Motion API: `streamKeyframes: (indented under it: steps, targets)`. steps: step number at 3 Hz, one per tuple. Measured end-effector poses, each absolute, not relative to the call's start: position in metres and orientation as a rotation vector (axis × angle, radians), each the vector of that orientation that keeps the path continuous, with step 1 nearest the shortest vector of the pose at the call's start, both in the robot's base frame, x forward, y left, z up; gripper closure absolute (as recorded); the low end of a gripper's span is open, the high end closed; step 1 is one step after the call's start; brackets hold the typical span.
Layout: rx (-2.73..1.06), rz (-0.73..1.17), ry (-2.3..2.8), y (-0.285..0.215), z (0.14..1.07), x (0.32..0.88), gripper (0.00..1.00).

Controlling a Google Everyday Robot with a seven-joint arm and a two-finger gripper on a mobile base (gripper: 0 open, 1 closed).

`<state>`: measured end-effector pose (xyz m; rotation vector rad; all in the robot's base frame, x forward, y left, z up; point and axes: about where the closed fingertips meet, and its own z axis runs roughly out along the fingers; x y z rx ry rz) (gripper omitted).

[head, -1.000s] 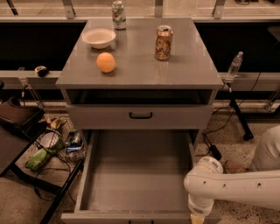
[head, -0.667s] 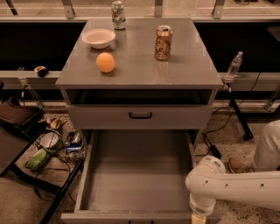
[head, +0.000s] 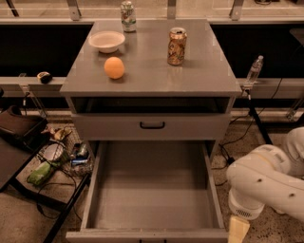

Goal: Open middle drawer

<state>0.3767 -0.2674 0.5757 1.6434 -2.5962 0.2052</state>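
— While we're on the grey cabinet (head: 152, 80), where is the middle drawer (head: 152, 190)?

— It sticks far out of the cabinet's front, with its wide shallow tray open to view. Its front panel lies at the very bottom of the view, farthest from the cabinet, and only its top edge shows.

— And the drawer above (head: 194, 127)?

— That one sits flush in the cabinet's front, just under a dark slot below the top. It has a black bar handle (head: 152, 125) at its centre.

— Where's the gripper (head: 237, 231)?

— It is low at the cabinet's front right, just outside the right front corner of the middle drawer. It hangs from a thick white arm (head: 266, 185) that comes in from the right. The bottom of the view cuts it off, so I cannot tell whether it is open or closed, or whether it touches the drawer.

— What's on top of the cabinet?

— A white bowl (head: 106, 41) is at the back left and an orange (head: 114, 67) sits on the left, nearer the front. A gold can (head: 176, 46) stands upright right of centre, and a green-and-white can (head: 127, 9) stands at the back edge.

— Anything beside the cabinet?

— A plastic bottle (head: 254, 70) stands upright on a ledge to the cabinet's right.
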Motion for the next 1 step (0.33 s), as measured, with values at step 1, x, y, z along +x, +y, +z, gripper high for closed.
streamKeyframes:
  steps: [1]
  targets:
    - [1.585,0.249,-2.771,-0.2956,0.6892,0.3733,0.0]
